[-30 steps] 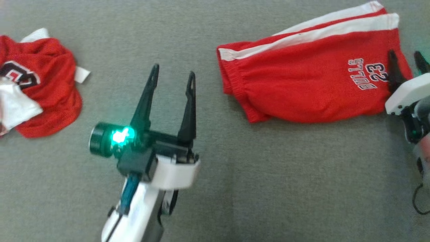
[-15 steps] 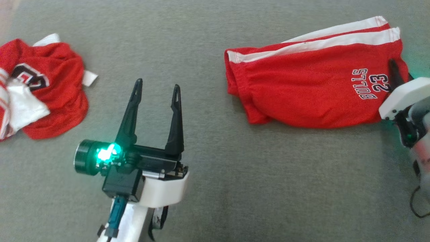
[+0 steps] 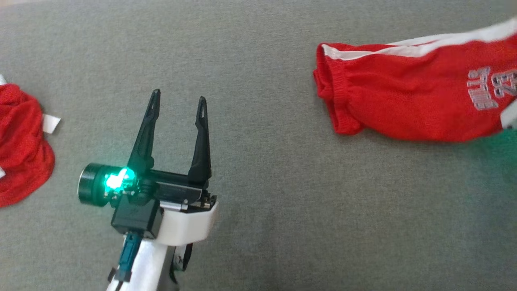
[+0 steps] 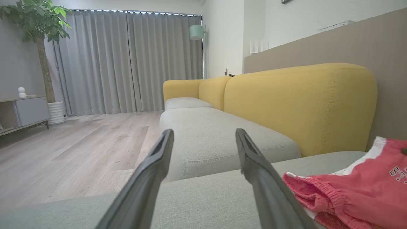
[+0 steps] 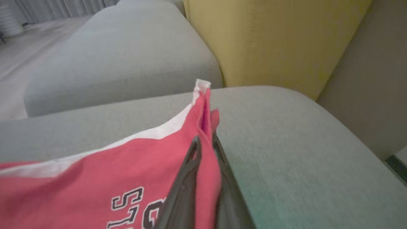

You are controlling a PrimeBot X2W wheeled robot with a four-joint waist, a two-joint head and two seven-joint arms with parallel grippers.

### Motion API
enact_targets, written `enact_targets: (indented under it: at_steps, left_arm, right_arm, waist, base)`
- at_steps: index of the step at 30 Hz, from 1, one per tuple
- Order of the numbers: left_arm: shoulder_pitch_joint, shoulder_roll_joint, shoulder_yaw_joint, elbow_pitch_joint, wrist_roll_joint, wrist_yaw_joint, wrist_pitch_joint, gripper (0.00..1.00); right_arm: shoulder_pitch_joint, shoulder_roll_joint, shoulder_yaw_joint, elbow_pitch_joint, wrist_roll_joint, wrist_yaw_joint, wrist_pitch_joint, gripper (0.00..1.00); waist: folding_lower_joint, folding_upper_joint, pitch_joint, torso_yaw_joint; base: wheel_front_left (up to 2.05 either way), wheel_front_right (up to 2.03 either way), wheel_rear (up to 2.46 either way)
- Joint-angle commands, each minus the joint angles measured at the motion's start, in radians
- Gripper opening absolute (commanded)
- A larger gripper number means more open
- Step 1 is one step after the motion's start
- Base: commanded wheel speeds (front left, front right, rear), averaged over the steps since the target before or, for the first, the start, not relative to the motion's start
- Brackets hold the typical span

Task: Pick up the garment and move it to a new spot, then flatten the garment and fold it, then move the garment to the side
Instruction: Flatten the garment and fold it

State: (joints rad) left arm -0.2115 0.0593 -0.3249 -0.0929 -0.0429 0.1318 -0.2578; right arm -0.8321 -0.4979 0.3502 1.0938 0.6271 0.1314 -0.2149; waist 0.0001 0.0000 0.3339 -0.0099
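Observation:
The garment is a pair of red shorts (image 3: 404, 101) with white side stripes and a "BULLS 23" print, lying flattened on the grey cushion at the upper right. My right gripper (image 5: 205, 138) is shut on the shorts' (image 5: 95, 171) leg hem, which stands pinched up between the fingers. In the head view a white bit of the right wrist (image 3: 509, 118) shows at the right edge. My left gripper (image 3: 178, 95) hovers open over bare cushion, well left of the shorts, with nothing between its fingers (image 4: 204, 131). The waistband (image 4: 318, 190) lies to its right.
A second crumpled red garment (image 3: 20, 141) with a white tag lies at the far left edge. The grey cushion (image 3: 258, 48) spreads between the two. Yellow sofa backrests (image 4: 299, 101) rise beyond it, with wooden floor, curtains and a potted plant further off.
The right gripper closed on the shorts' hem and the shorts slid right, away from the other red garment. The head view shifted too. The left gripper stayed open, drifting slightly left.

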Motion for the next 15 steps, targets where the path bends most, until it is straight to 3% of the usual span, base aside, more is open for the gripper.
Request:
enact_targets:
  at_steps: [1, 9, 15]
  left_arm:
    - [-0.027, 0.010, 0.034, -0.027, 0.006, -0.001, -0.004, 1.00]
    - [-0.017, 0.005, 0.032, -0.010, 0.000, -0.021, -0.004, 1.00]
    - [-0.008, -0.001, 0.032, -0.006, -0.013, -0.021, -0.004, 1.00]
  right_arm:
    - [-0.022, -0.015, 0.013, -0.038, 0.005, -0.001, -0.018, 0.00]
    - [-0.029, 0.060, 0.090, -0.292, 0.021, -0.001, -0.004, 0.00]
    - [0.070, 0.112, 0.206, -0.513, 0.016, -0.001, 0.111, 0.00]
  waist:
    - [-0.0001, 0.0000, -0.002, -0.003]
    - [-0.0001, 0.0000, -0.020, 0.016]
    - [-0.0001, 0.0000, -0.030, 0.072]
  base:
    - [0.00, 0.00, 0.00]
    - [0.00, 0.00, 0.00]
    - [0.00, 0.00, 0.00]
